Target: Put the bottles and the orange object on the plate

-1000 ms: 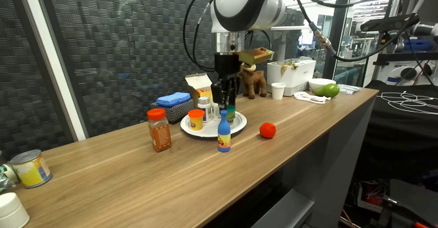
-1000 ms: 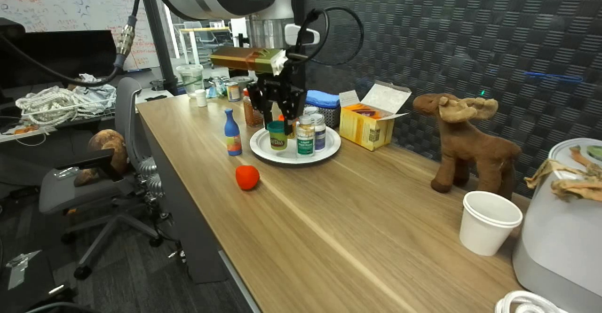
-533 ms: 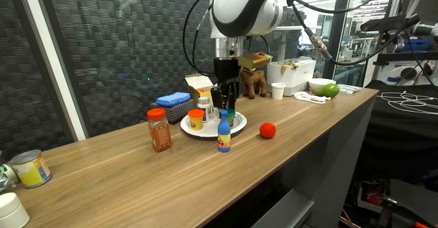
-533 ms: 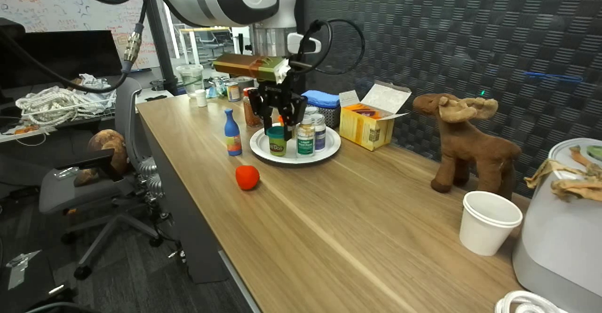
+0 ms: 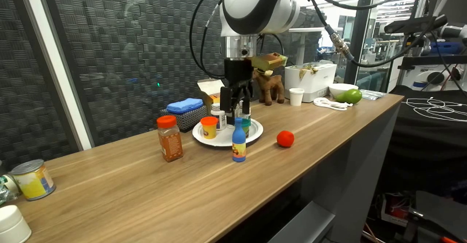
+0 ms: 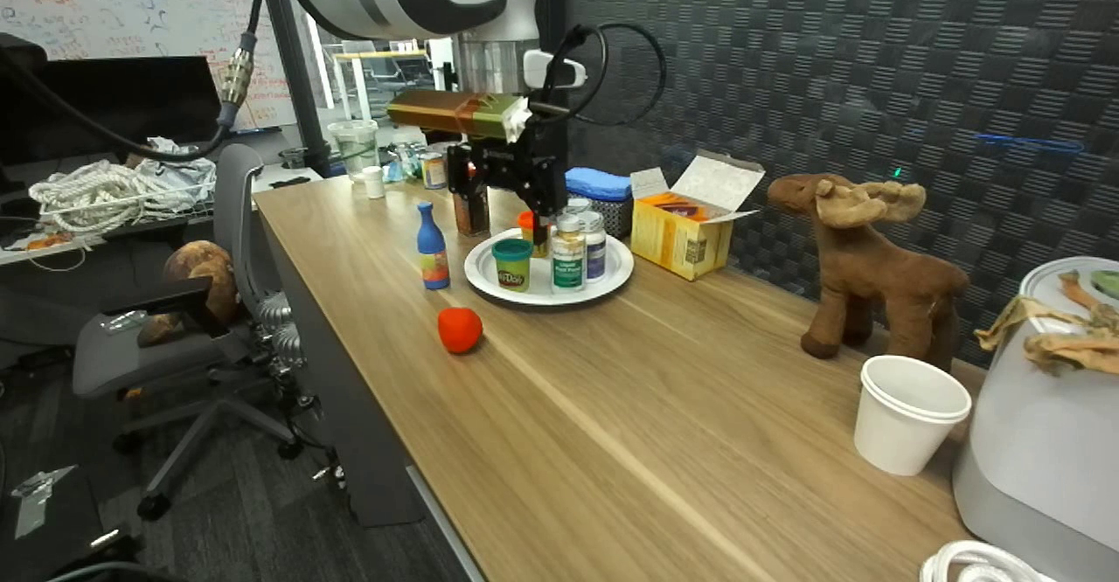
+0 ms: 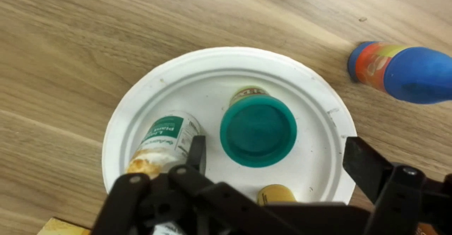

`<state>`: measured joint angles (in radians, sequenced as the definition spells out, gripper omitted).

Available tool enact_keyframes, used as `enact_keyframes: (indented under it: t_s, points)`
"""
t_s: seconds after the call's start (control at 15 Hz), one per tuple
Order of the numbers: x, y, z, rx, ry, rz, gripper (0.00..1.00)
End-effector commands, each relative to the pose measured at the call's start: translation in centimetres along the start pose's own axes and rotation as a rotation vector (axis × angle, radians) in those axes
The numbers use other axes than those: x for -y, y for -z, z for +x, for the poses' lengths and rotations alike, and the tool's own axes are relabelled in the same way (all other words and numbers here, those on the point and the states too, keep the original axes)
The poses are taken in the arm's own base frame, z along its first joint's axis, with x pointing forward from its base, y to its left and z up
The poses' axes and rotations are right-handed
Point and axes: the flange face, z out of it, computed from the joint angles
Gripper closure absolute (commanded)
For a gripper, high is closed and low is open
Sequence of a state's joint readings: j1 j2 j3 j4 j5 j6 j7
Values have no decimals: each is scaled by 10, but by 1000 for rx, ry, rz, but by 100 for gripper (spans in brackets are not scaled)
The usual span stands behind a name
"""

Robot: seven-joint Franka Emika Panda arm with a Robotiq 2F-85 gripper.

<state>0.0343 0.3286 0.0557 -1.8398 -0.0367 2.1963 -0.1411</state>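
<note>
Fingers [image 7: 365,166] spread above plate [image 7: 229,58], teal-lid tub [image 7: 259,132] below; blue btl [image 7: 416,74] (upright, on tbl [image 7: 70,69]) outside them

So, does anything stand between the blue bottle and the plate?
Nothing visible stands between the blue bottle and the plate. On the plate, the green-lidded tub is the item nearest the bottle, so setting it down may mean going around that.

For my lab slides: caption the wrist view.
Open gripper above a white plate bearing a green-lidded tub, blue bottle standing beside it.
</note>
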Motion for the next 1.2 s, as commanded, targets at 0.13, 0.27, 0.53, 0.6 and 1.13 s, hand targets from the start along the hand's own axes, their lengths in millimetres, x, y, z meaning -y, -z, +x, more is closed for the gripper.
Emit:
enact_keyframes:
  t_s: [0.13,0.27,0.53,0.6,1.13]
  points:
    - [19,53,9,28,9,26,0]
    - [29,69,20,59,4,27,0]
    - [54,87,49,58,40,68,0]
    - [59,89,57,45,48,67,0]
    - [93,58,111,28,-94,48,0]
